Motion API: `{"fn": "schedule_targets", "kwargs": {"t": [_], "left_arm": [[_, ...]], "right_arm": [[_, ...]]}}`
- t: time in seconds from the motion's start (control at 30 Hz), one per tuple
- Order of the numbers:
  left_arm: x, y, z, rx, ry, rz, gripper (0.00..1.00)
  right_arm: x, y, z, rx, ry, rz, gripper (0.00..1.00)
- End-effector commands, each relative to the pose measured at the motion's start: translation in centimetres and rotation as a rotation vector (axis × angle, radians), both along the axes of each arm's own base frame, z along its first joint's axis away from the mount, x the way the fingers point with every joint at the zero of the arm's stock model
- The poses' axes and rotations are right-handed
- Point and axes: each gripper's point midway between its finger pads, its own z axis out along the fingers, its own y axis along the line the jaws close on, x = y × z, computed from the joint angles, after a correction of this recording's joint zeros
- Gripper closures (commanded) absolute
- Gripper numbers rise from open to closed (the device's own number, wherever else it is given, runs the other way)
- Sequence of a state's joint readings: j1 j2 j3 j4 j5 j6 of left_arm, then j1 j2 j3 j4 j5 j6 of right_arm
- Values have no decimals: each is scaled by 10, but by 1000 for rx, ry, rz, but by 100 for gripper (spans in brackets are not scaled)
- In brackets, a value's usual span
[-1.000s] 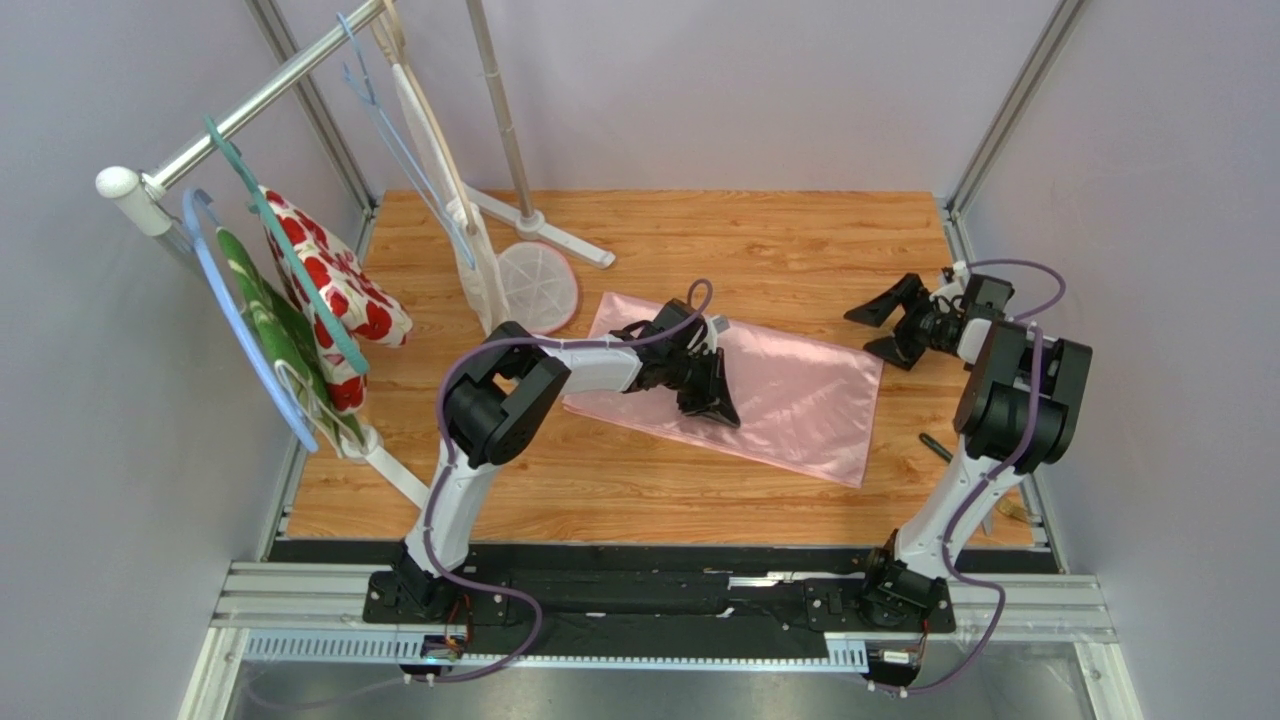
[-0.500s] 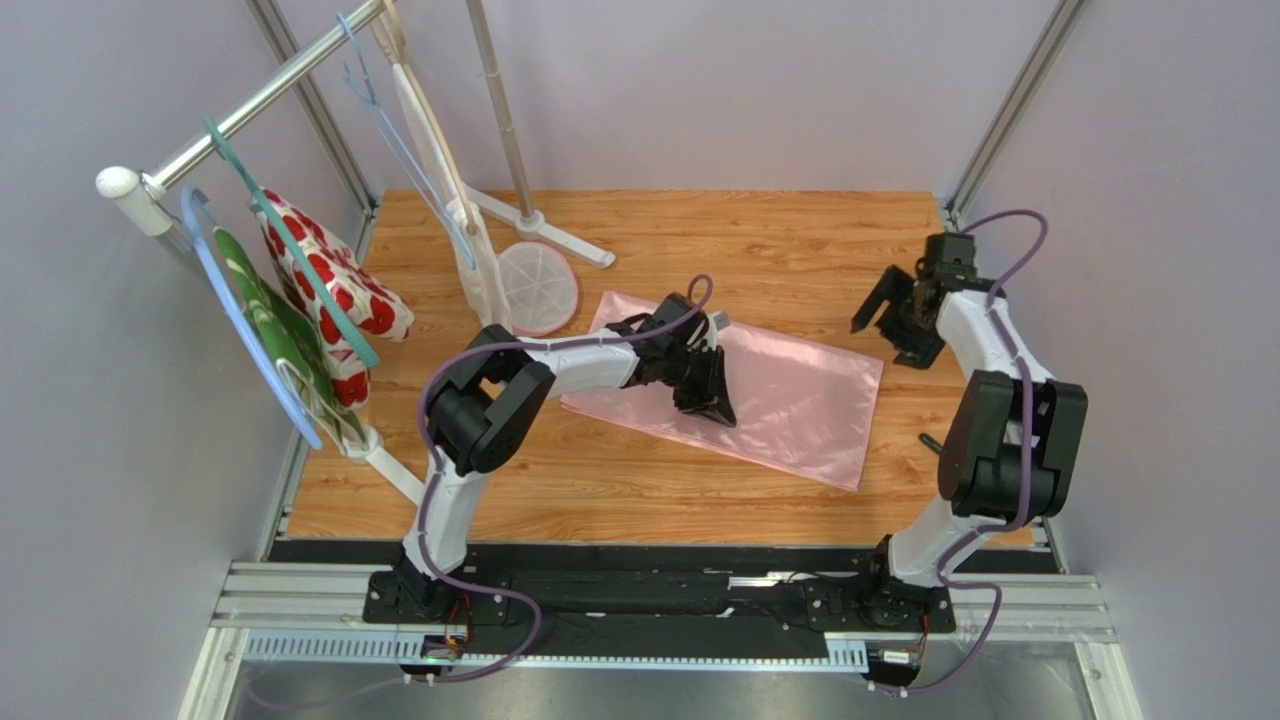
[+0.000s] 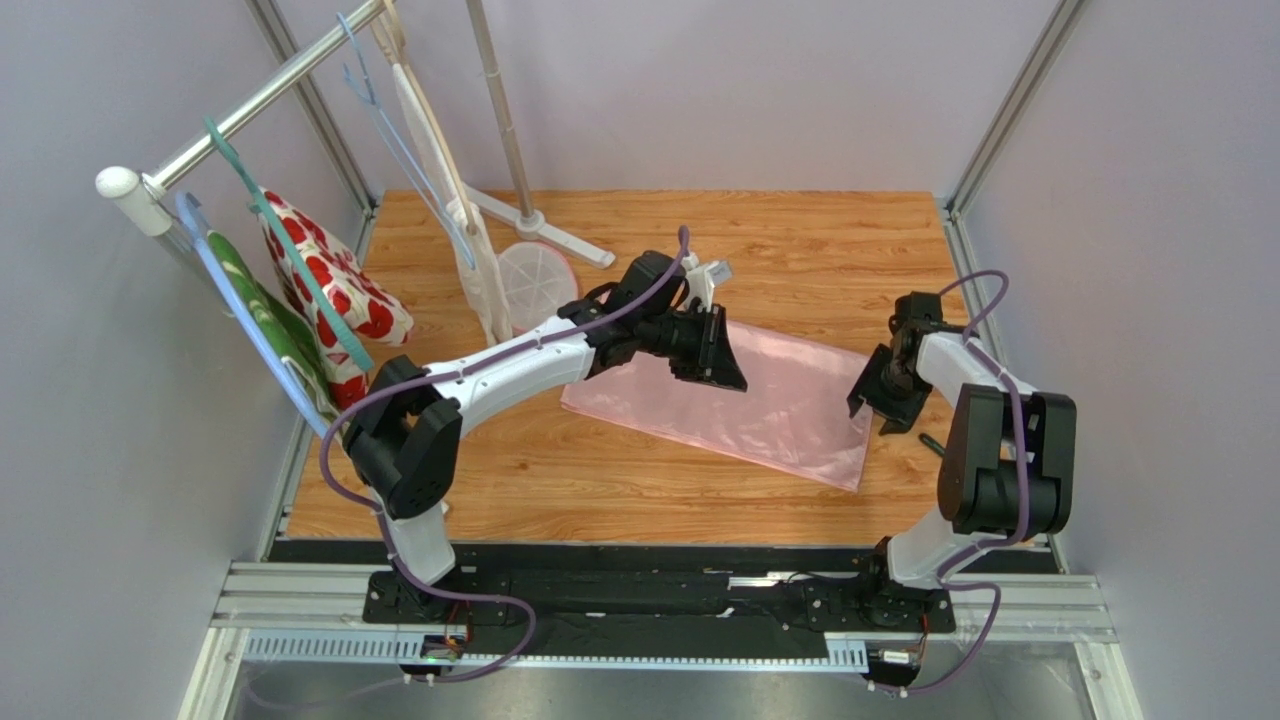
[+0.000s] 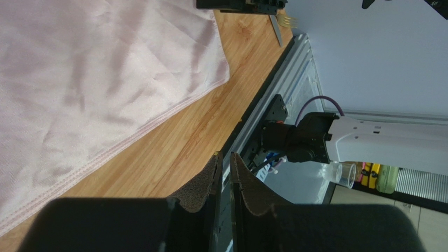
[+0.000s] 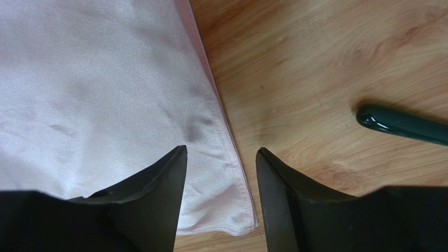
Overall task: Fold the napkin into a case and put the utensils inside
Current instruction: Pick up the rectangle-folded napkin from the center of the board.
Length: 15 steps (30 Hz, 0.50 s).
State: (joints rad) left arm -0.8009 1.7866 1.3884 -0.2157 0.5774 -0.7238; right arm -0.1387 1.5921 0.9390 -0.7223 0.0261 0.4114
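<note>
The pink napkin (image 3: 766, 402) lies flat on the wooden table as a wide folded rectangle. My left gripper (image 3: 721, 357) hovers over its middle, fingers nearly together and empty; its wrist view shows the napkin (image 4: 79, 79) off to the upper left of the gripper (image 4: 225, 157). My right gripper (image 3: 873, 399) is open, jaws straddling the napkin's right edge near the front corner (image 5: 221, 157) (image 5: 105, 79). Yellowish fork tines (image 4: 288, 21) and a silver-grey piece (image 4: 276, 29) lie by the right arm. A dark green glossy handle (image 5: 405, 126) lies right of the napkin.
A rack at the left holds hangers, a white cloth with red flowers (image 3: 338, 293) and a green cloth (image 3: 263, 323). A white round stand base (image 3: 537, 285) sits at the back left. A metal rail (image 4: 294, 79) borders the table.
My left gripper has lifted off the napkin's middle. My right gripper has swung from the far right down to the napkin's right edge.
</note>
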Motion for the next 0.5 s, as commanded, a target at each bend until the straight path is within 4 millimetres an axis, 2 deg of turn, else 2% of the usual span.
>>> {"fn": "schedule_targets", "kwargs": {"t": [0.0,0.07,0.17,0.33,0.47], "left_arm": [[-15,3,1,-8,5,-45,82],[-15,2,2,-11,2,-47,81],[-15,1,4,-18,8,-49,81],[-16,3,11,-26,-6,-45,82],[-17,5,13,-21,-11,-46,82]], "right_arm": [[12,0,-4,-65,-28,24,48],[8,5,-10,-71,11,27,48],[0,0,-18,-138,71,29,47],[-2,13,-39,-63,79,52,48],[3,20,-40,-17,32,63,54]]}}
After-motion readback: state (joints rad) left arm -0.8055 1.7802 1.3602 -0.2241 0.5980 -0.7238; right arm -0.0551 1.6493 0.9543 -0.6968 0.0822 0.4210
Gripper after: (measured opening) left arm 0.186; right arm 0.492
